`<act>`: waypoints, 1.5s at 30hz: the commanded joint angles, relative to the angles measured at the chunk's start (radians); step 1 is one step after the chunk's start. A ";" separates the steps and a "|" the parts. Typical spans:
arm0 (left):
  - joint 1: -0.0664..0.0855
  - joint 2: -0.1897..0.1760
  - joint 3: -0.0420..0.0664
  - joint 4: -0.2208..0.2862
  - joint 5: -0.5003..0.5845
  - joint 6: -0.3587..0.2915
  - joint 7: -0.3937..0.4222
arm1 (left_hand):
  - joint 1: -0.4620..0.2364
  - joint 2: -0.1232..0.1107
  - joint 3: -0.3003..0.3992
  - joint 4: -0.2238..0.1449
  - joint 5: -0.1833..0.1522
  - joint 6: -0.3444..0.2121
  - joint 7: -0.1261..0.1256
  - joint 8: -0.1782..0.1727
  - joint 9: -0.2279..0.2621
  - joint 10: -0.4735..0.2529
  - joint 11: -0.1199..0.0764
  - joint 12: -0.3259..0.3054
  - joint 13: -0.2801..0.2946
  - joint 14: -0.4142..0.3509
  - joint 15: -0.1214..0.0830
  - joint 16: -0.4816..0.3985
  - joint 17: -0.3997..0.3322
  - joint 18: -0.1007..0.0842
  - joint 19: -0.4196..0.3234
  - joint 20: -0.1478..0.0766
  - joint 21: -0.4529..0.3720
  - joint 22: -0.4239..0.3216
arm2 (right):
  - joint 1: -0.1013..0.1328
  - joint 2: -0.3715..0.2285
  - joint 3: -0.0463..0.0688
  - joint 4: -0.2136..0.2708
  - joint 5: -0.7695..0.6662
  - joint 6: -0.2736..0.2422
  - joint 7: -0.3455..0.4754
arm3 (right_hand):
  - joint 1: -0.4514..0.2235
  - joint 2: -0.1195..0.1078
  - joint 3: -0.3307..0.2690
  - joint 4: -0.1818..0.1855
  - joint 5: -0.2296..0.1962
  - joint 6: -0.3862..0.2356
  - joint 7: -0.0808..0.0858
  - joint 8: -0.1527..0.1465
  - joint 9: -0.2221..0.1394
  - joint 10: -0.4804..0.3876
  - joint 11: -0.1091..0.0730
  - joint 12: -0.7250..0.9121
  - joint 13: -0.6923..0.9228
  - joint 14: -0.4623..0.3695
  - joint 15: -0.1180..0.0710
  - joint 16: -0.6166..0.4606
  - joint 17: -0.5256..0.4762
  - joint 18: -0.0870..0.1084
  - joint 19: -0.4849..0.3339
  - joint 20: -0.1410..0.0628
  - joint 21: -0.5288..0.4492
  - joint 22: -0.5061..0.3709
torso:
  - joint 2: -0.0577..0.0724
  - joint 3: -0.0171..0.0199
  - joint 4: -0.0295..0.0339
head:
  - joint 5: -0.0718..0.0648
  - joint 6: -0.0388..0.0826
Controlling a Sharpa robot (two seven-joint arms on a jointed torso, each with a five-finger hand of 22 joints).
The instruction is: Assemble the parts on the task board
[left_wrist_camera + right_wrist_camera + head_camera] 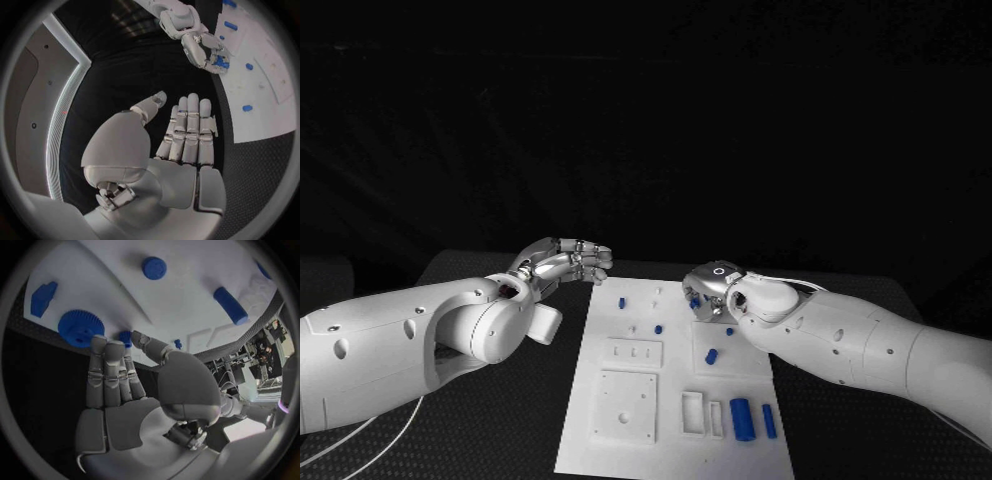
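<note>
The white task board (678, 440) lies in the middle of the black table. My right hand (711, 290) hovers over its far right part and pinches a small blue part (126, 336) between thumb and fingers; the left wrist view shows that hand (200, 42) with the blue part (220, 62) at its fingertips. Just beyond those fingers a blue gear (80, 327) sits on the board. My left hand (567, 262) hangs off the board's far left corner, holding nothing, fingers (187, 132) straight and side by side, thumb apart.
Other blue parts are spread over the board: a short cylinder (711, 355), two long pieces (741, 418) near the front right, small ones (658, 328) at the far end. White raised blocks (629, 402) occupy the board's left half. Black table (488, 430) surrounds it.
</note>
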 commanded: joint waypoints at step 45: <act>0.003 0.018 0.002 -0.009 -0.003 0.020 0.003 | -0.018 0.000 0.008 -0.013 -0.004 -0.004 0.006 -0.007 0.005 -0.003 0.007 -0.009 0.002 0.000 0.002 -0.005 0.005 0.018 -0.007 0.001 0.008 0.018 | 0.007 0.084 -0.001 0.010 -0.109 -0.209 -0.138 | 0.021 0.038 0.039 -0.008 -0.006 0.098 -0.029 0.038 0.032 0.111 -0.042 0.021 0.039 -0.017 -0.045 0.086 0.049 0.022 0.014 -0.013 0.092 0.021 | 0.011 -0.0029 0.0075 | 0.004 0.024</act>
